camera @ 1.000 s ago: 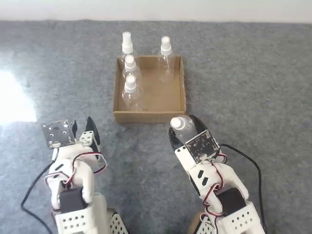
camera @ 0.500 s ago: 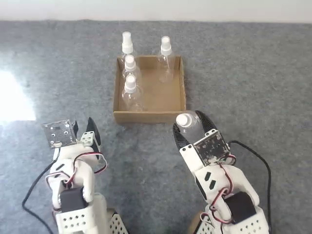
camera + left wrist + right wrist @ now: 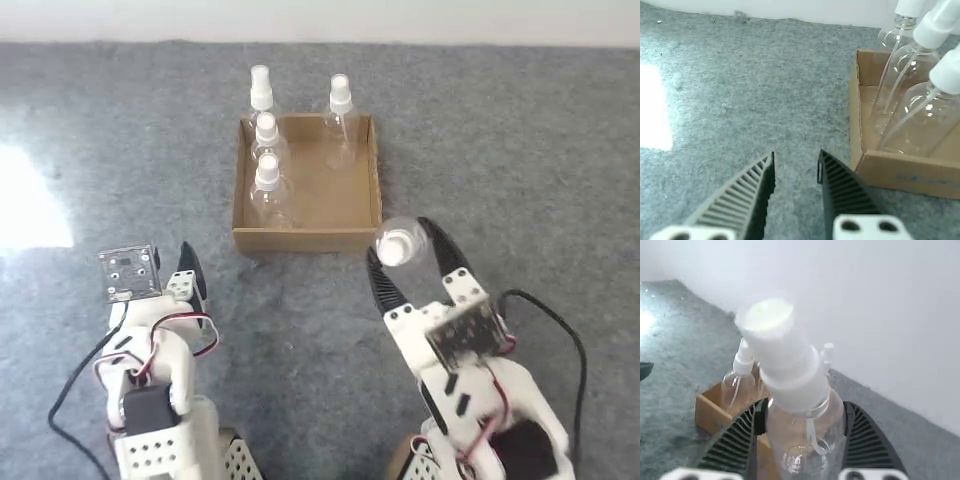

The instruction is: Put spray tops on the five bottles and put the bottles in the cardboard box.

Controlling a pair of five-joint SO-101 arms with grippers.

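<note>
Since capped bottle (image 3: 400, 247), clamped by right gripper (image 3: 398, 240), has been lifted beside cardboard box (image 3: 300, 240), placing is judged next; left gripper (image 3: 796, 159) narrowly parted.

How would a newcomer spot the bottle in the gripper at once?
Find the cardboard box mid-table on the grey mat. Just off its near right corner, the right gripper holds a clear bottle with a white spray top. It alone sits between black fingers; the other four stand along the box's walls.
</note>
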